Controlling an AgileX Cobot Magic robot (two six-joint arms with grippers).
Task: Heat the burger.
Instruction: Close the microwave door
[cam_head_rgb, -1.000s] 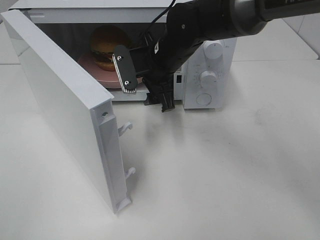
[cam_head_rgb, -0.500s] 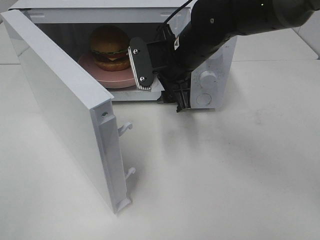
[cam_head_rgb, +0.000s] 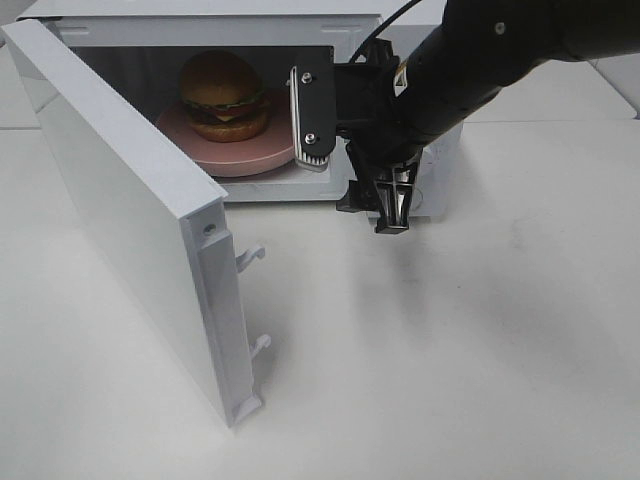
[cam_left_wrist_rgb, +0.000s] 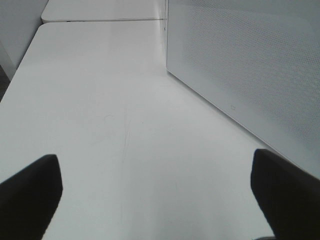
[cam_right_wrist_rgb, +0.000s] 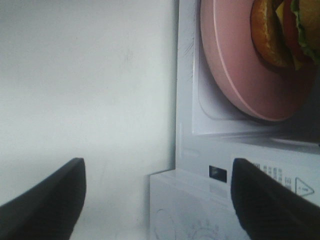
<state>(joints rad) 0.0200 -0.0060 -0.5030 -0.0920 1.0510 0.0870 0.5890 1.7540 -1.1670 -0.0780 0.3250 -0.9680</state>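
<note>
White surface (cam_head_rgb: 480, 330) carries the white microwave (cam_head_rgb: 270, 188), its door (cam_head_rgb: 120, 190) swung wide open toward the left; inside sits the round pink plate (cam_head_rgb: 240, 152), and the burger (cam_head_rgb: 222, 92) rests on it toward the back of the cavity. My right end effector (cam_head_rgb: 353, 190) hangs just in front of the microwave at the right side of the opening, released, fingers spread wide, grasping nothing. My left end effector (cam_left_wrist_rgb: 157, 200) is likewise released and empty, low over the bare surface beside the door's perforated face.
</note>
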